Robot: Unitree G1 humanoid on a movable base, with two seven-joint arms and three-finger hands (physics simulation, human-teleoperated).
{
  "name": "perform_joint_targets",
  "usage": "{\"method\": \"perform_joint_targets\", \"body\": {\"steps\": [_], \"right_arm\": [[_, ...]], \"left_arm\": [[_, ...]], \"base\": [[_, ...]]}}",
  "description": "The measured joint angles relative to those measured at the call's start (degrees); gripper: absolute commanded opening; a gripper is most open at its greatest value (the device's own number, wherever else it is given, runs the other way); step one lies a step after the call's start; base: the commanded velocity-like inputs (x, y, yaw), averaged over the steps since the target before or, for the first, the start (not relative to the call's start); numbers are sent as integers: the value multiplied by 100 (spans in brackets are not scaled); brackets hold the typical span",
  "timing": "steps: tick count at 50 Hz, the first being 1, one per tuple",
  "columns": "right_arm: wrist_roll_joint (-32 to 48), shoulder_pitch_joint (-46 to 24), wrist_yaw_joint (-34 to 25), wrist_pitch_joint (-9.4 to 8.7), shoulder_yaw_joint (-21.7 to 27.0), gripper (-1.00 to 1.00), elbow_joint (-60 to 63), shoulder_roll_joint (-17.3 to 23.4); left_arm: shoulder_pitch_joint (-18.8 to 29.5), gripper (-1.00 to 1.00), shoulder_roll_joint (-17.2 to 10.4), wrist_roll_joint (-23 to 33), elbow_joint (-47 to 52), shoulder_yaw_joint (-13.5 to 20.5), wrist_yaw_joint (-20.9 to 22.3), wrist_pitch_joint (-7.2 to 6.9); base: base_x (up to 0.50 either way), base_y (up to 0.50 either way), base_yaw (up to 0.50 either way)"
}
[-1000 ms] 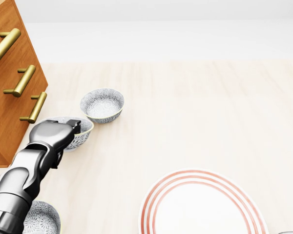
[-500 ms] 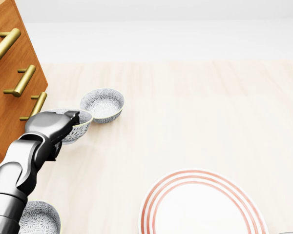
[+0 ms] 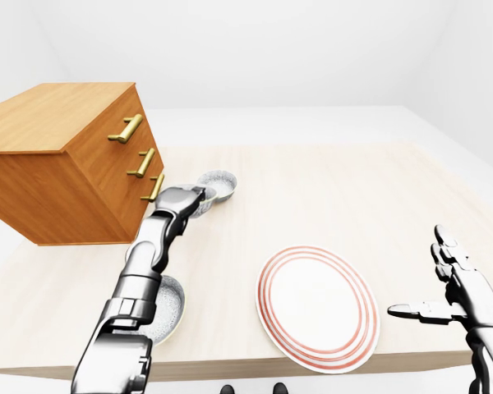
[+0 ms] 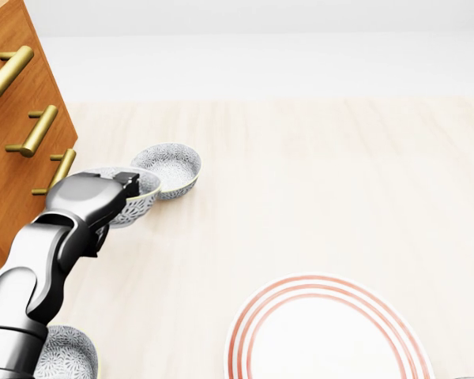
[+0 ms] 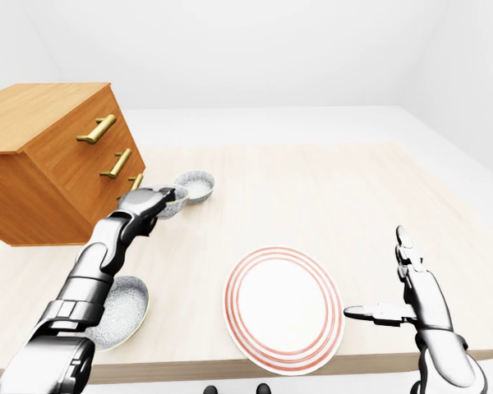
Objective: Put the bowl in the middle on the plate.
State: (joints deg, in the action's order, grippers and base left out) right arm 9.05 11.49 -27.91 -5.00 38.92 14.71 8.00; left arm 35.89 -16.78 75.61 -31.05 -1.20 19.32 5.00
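Three bowls (image 4: 167, 167) (image 4: 139, 207) (image 4: 67, 351), one plate (image 4: 328, 339), one wooden chest (image 3: 57, 156) with three handles (image 4: 8, 69)

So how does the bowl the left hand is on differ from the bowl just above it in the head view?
The middle bowl has the left hand closed on its rim, partly hiding it; the far bowl has no hand on it. The middle bowl sits nearer the drawer chest than the far bowl. Both share a grey speckled pattern and similar size.
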Motion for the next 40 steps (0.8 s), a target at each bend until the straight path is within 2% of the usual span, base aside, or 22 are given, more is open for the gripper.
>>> {"method": "perform_joint_targets", "body": {"steps": [9,24,30,40], "right_arm": [[22,1,3,0,-15,100,-53,2],[62,24,-18,0,-34,100,-47,-12],[81,32,-32,0,-38,100,-52,-21],[106,41,-60,0,-45,100,-45,-32]], "left_arm": [[-159,-100,173,-75,1056,52,487,0],[-571,-100,498,-64,2473,-6,871,0],[-807,-100,688,-71,2884,-113,854,0],[-1049,-100,945,-53,3128,-324,528,0]], "base": [[0,0,0],[0,0,0],[0,0,0],[0,0,0]]}}
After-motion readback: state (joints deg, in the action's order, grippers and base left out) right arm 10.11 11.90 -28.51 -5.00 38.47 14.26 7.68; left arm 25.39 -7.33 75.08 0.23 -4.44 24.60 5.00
